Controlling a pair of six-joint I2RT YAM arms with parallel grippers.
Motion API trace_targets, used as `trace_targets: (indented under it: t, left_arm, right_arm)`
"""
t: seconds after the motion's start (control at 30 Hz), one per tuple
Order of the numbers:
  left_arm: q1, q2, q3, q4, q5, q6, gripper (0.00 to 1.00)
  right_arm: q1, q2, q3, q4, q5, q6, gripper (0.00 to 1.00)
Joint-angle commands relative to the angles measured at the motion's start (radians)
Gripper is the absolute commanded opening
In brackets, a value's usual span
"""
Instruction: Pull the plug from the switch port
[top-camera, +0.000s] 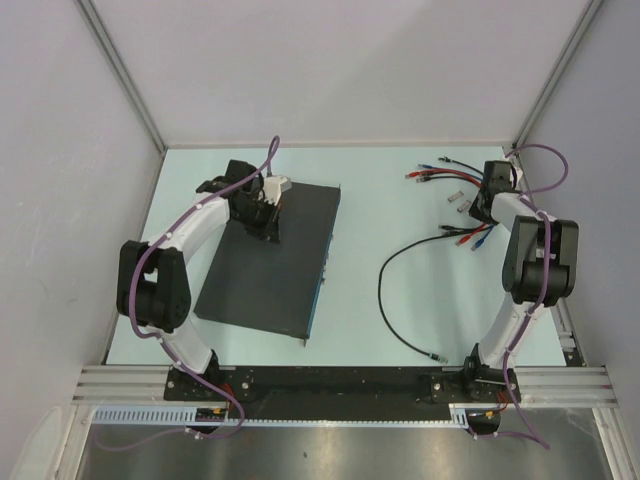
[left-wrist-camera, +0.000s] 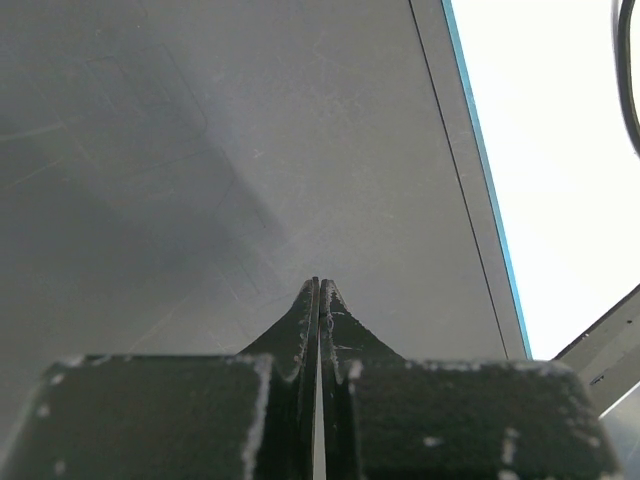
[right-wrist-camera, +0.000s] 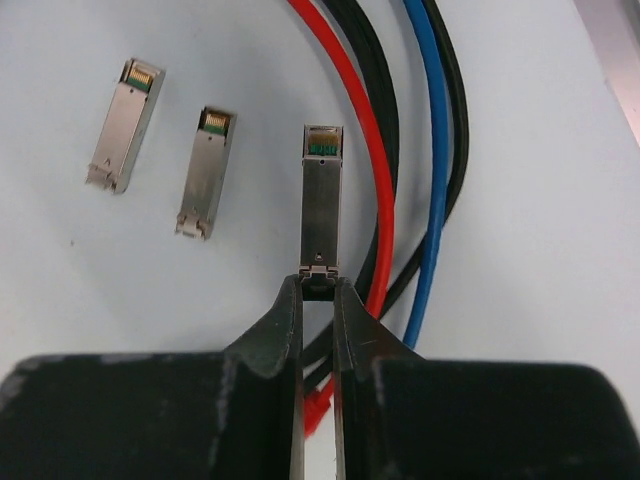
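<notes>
Bright, even overhead light fills the top view; shadows are soft. In the left wrist view the desk (left-wrist-camera: 560, 150) blows out white and a broad shadow crosses the switch (left-wrist-camera: 250, 150). The plug (right-wrist-camera: 322, 200) looks sharp.

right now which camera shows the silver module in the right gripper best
Right wrist: the silver module lies centre frame, its near end in the right gripper. Top external leaves it too small to pick out; left wrist shows only the switch.
</notes>
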Motion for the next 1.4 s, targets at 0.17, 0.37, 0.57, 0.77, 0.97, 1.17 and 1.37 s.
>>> trace_targets:
  t: [0.17, 0.37, 0.57, 0.77, 0.97, 1.17, 1.37]
  left_arm:
    - [-0.007, -0.018, 0.035, -0.014, -0.041, 0.009, 0.01]
    - [-0.007, -0.019, 0.035, -0.014, -0.037, 0.007, 0.00]
    - [-0.007, -0.001, 0.035, -0.011, -0.028, 0.006, 0.00]
    - [-0.007, -0.028, -0.023, 0.021, -0.026, 0.001, 0.00]
    - [-0.008, -0.044, -0.066, 0.041, -0.032, 0.003, 0.00]
    - [-0.028, -0.022, -0.090, 0.043, -0.028, 0.003, 0.00]
    - [-0.047, 0.013, -0.099, 0.037, -0.041, 0.010, 0.00]
  right_arm:
    - [-0.008, 0.110, 0.102, 0.123, -0.011, 0.013, 0.12]
    - [0.044, 0.046, 0.128, 0.126, -0.190, 0.019, 0.70]
    - [0.229, -0.109, 0.082, 0.117, -0.345, -0.162, 0.90]
    - [0.338, -0.176, -0.081, 0.106, -0.894, -0.288, 1.00]
    - [0.409, -0.182, -0.162, 0.030, -1.103, -0.482, 1.00]
    - [0.529, -0.161, -0.208, -0.075, -1.189, -0.752, 1.00]
    - [0.688, -0.063, -0.208, -0.003, -1.192, -0.848, 1.00]
